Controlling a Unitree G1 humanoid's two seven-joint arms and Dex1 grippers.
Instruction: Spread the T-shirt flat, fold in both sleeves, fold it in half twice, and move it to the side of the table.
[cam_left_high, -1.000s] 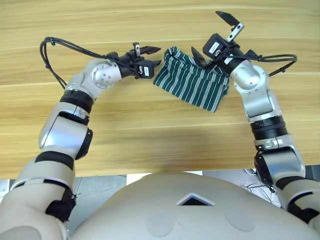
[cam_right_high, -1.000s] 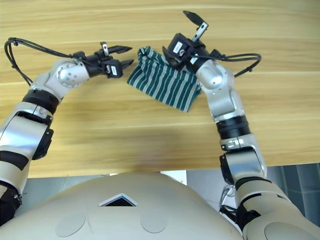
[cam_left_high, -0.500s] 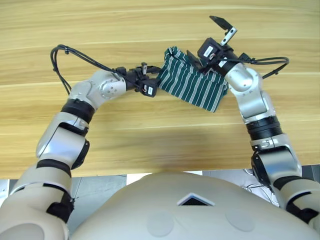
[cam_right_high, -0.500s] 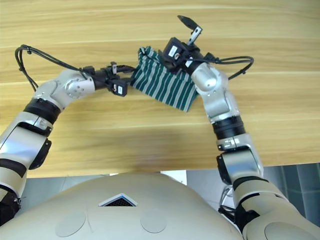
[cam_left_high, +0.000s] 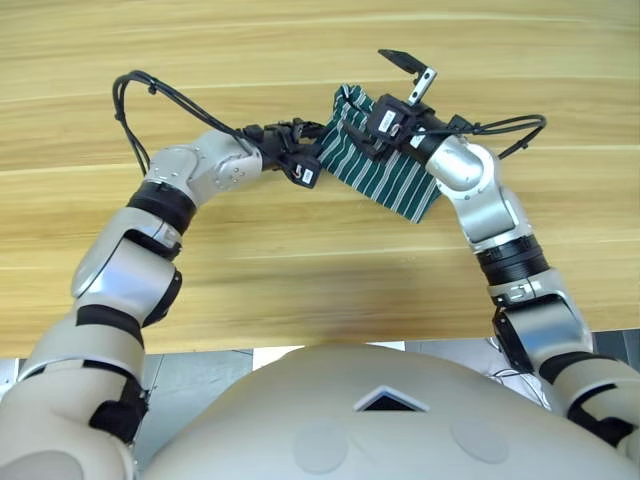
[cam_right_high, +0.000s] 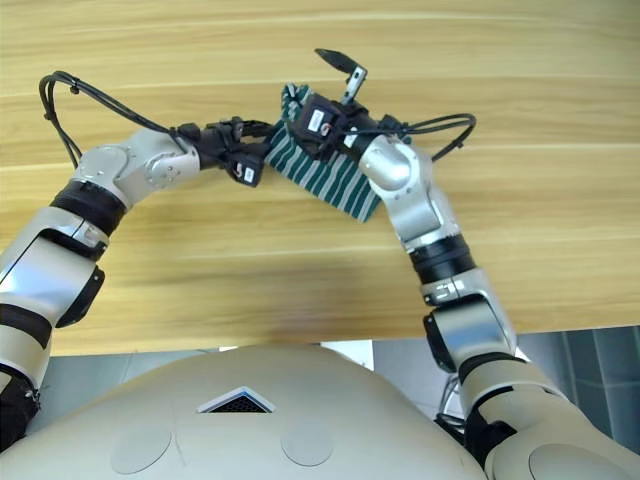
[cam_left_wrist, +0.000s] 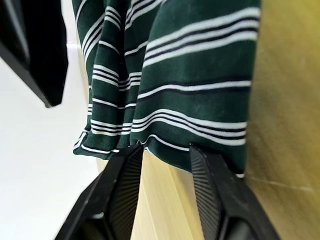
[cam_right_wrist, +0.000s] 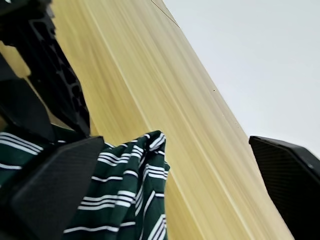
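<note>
The wooden tabletop (cam_left_high: 300, 270) carries a folded green T-shirt (cam_left_high: 388, 178) with white stripes, lying as a compact bundle between the 2 pincers. The left pincer (cam_left_high: 318, 158) sits low at the shirt's edge. Its 2 fingers (cam_left_wrist: 127, 175) are slightly apart, tips at the hem, with bare wood showing in the gap. Just beyond it, the right pincer (cam_left_high: 365, 92) is spread wide: 1 finger lies over the cloth's far part, and the other stands raised above the shirt's far corner.

One striped T-shirt (cam_left_high: 388, 182), one wooden table (cam_left_high: 300, 275), two pairs of jaws.
</note>
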